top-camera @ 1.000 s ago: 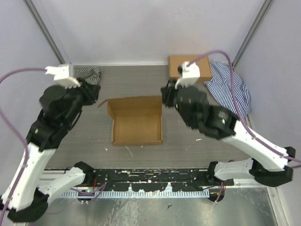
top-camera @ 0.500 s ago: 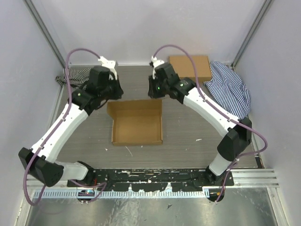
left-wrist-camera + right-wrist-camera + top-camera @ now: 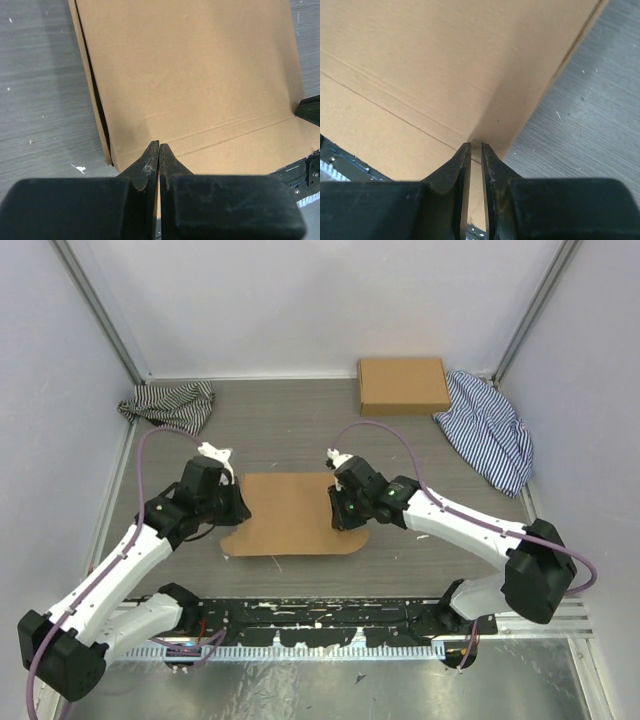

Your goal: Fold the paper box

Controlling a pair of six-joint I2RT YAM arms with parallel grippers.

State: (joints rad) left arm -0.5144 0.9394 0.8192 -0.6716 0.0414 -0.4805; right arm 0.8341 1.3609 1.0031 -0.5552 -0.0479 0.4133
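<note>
Grey wood-grain table (image 3: 300, 430) carried the paper box (image 3: 295, 512) at its middle, between the two arms, its lid panel lying flat and a creased flap spread toward the near edge. The left gripper (image 3: 159, 146) pressed down by the box's left edge, fingers clenched together on nothing. The right gripper (image 3: 475, 146) bore on the right edge, jaws all but closed and seemingly empty. A smaller brown box (image 3: 402, 386) sat at the far side, just beside a striped cloth (image 3: 490, 430).

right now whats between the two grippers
The paper box, lid down flat, spans the whole stretch between the left gripper and the right gripper; the top external view shows it.
</note>
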